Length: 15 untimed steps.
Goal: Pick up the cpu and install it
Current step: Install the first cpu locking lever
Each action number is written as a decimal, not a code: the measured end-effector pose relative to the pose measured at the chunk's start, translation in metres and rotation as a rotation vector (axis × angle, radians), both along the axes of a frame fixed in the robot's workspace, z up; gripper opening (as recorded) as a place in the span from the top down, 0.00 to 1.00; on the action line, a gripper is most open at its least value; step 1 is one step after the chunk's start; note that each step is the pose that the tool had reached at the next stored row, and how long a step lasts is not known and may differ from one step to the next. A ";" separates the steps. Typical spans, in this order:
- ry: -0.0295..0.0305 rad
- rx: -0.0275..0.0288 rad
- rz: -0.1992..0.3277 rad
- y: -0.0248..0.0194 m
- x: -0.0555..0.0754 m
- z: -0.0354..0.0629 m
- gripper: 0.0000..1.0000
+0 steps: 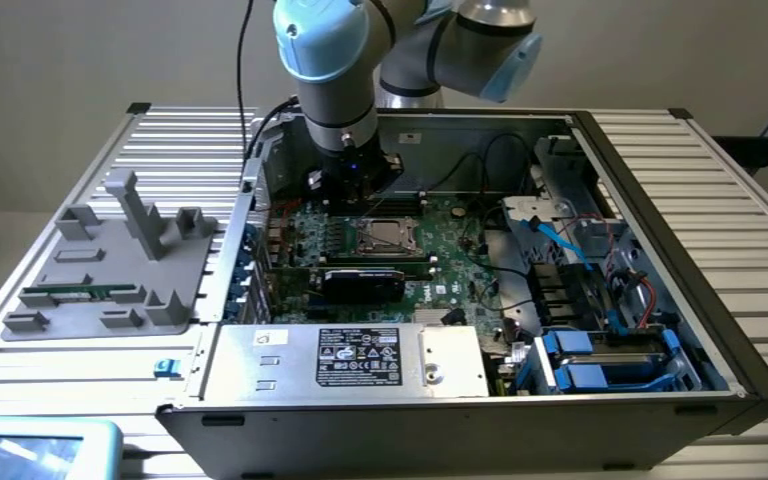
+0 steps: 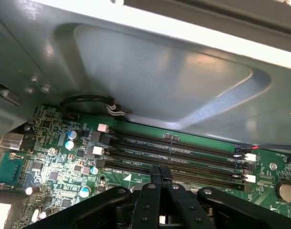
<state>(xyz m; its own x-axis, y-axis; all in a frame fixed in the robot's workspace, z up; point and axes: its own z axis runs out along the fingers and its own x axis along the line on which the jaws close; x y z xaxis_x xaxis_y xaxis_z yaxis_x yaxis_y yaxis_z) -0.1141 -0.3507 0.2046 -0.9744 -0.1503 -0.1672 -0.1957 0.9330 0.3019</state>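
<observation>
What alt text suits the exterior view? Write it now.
A pale-blue and silver robot arm reaches down into an open grey computer case, its black fingers shut above the green motherboard, beside a square metal-framed socket. A grey fixture tray holding a green memory stick lies at the exterior view's left.

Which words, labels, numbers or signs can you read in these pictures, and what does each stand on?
No text can be read with certainty.
Black-and-white label on the silver metal power supply box: print too small.
White lettering beside the long dark memory slots on the green circuit board: too blurred.
</observation>
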 end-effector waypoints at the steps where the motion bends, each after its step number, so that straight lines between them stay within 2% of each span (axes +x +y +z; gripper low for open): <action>1: 0.0000 0.0000 0.000 0.0000 -0.001 0.0000 0.91; 9: -0.0059 0.0000 0.005 0.0000 -0.001 -0.0020 0.91; 15: -0.0068 0.0000 0.010 0.0000 -0.001 -0.0028 0.91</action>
<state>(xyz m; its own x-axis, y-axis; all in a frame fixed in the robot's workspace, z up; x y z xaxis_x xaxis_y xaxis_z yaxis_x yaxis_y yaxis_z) -0.1149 -0.3507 0.2018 -0.9717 -0.1602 -0.1739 -0.2072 0.9310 0.3005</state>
